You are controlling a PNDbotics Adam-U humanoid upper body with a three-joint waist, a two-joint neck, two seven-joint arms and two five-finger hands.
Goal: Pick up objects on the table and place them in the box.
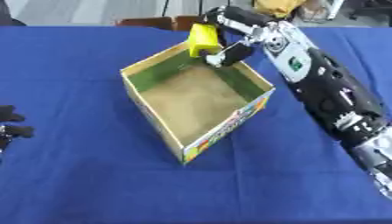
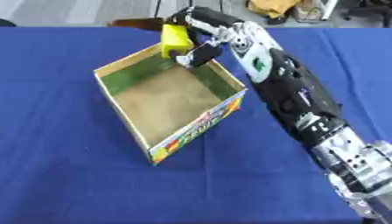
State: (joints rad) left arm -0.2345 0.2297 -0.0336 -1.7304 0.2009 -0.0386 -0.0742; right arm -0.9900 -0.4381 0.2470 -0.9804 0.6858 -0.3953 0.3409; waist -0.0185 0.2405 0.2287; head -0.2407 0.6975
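The right hand [image 1: 226,38] grips a yellow block [image 1: 202,39] over the far corner of the open box [image 1: 222,127], while the left hand [image 1: 11,124] rests at the left edge, its fingers unclear

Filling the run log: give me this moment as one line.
right hand: shut on yellow block, over far corner of cardboard box | box: looks empty | left hand: idle at left edge, fingers unclear

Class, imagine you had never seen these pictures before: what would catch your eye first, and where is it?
First the open cardboard box, empty, set askew in the middle of the blue table. Next the right hand, reaching in from the right, its fingers curled round a yellow block above the box's far corner. The left hand barely shows at the left edge.
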